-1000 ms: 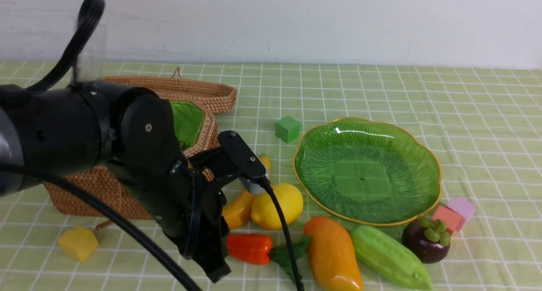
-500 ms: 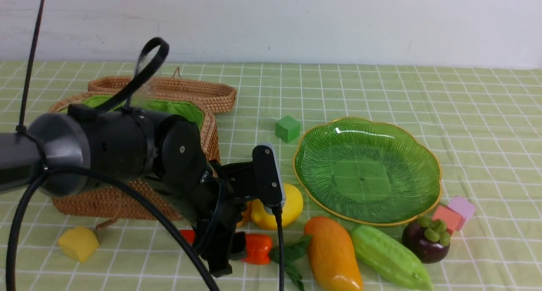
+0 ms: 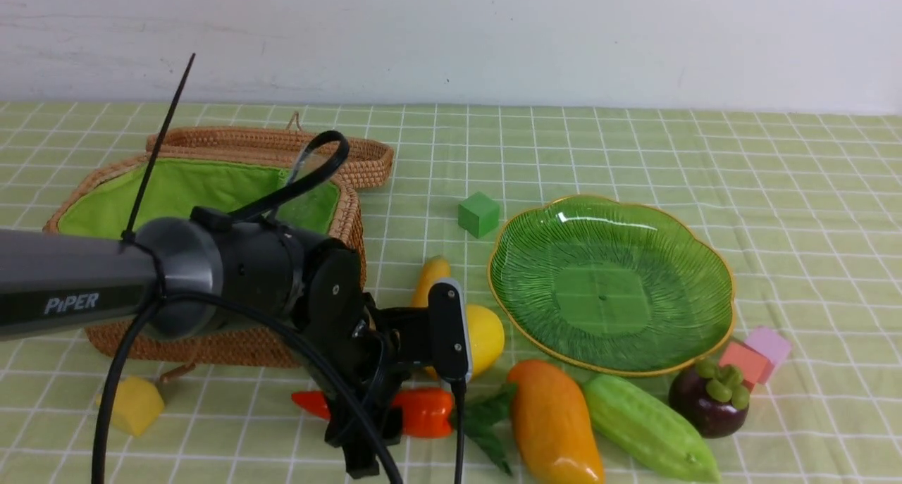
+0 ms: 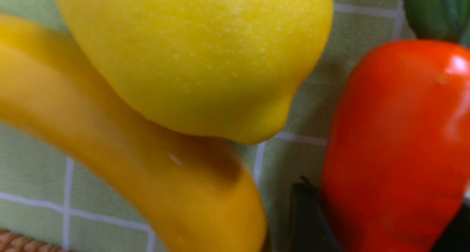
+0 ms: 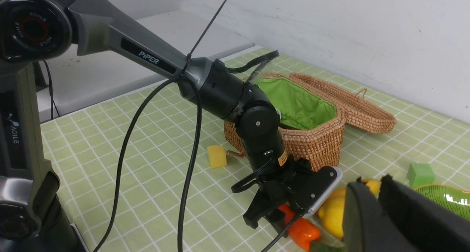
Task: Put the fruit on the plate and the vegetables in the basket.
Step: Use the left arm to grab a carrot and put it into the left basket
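My left gripper (image 3: 380, 415) is low on the cloth with its black fingers either side of the red-orange carrot (image 3: 423, 411), closing on it. In the left wrist view the carrot (image 4: 396, 134) fills the gap between the fingers (image 4: 308, 219), beside the lemon (image 4: 205, 54) and banana (image 4: 147, 164). The lemon (image 3: 485, 332) and banana (image 3: 430, 276) lie just behind. Mango (image 3: 553, 420), green gourd (image 3: 648, 427) and mangosteen (image 3: 708, 399) lie in front of the bare green plate (image 3: 609, 287). The open basket (image 3: 349, 223) stands at the left. My right gripper (image 5: 372, 180) hangs shut, holding nothing.
A green cube (image 3: 479, 214) sits left of the plate, by its back edge, a yellow cube (image 3: 134, 403) in front of the basket, and pink (image 3: 768, 343) and red (image 3: 743, 361) cubes beside the mangosteen. The basket's lid (image 3: 282, 146) lies open behind it. The left arm's cables loop over the basket.
The left arm has lowered and swung back off the basket, uncovering its green lining. Its fingers opened, came down around the carrot and are closing in on it.
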### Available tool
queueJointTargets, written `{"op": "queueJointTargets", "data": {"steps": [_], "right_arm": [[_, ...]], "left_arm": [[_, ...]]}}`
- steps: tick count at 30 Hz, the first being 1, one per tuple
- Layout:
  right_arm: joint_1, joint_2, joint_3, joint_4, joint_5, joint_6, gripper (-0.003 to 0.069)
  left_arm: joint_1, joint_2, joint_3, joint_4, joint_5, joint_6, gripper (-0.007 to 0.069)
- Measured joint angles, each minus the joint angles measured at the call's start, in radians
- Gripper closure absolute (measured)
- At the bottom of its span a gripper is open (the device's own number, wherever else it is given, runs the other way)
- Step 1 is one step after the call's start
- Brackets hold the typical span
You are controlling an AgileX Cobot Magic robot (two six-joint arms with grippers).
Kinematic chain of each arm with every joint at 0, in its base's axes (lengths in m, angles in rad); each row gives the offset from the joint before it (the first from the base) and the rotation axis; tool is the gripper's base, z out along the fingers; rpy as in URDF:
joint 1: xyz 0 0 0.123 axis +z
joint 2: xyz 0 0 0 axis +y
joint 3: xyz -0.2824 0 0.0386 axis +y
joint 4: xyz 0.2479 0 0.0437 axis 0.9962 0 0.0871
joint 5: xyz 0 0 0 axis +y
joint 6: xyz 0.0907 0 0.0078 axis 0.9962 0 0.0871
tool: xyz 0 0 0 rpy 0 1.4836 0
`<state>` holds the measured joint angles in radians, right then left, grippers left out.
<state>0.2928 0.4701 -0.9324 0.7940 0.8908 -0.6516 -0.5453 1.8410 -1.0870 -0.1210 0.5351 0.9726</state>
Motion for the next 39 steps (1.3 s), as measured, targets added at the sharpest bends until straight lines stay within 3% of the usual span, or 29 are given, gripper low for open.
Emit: {"op": "queueJointTargets", "data": {"steps": [2,7,14,20,26,31,39], "right_arm": [[0.0,0.0,0.0,0.0,0.001,0.0,0.0578],[0.0,0.0,0.0,0.0,0.001,0.0,0.0575],[0.0,0.0,0.0,0.023,0.004,0.004,0.0573],[0.0,0.0,0.0,-0.014,0.051,0.091,0.057],[0.0,0.011,0.0,-0.158,0.134,0.244,0.0567],[0.0,0.038,0.0,-0.226,0.21,0.323,0.0564],[0.0,0.042,0.0,-0.173,0.125,0.274,0.0562]], "left_arm": [[0.0,0.0,0.0,0.0,-0.003,0.0,0.0336],[0.0,-0.003,0.0,0.0,0.012,0.0,0.0333],[0.0,-0.132,0.0,-0.044,0.187,-0.029,0.0333],[0.0,-0.372,0.0,-0.103,0.267,-0.133,0.0333],[0.001,-0.561,0.0,-0.075,0.215,-0.163,0.0333],[0.001,-0.591,0.0,0.068,0.166,-0.246,0.0333],[0.007,-0.467,-0.002,0.656,0.064,-0.479,0.0333]]}}
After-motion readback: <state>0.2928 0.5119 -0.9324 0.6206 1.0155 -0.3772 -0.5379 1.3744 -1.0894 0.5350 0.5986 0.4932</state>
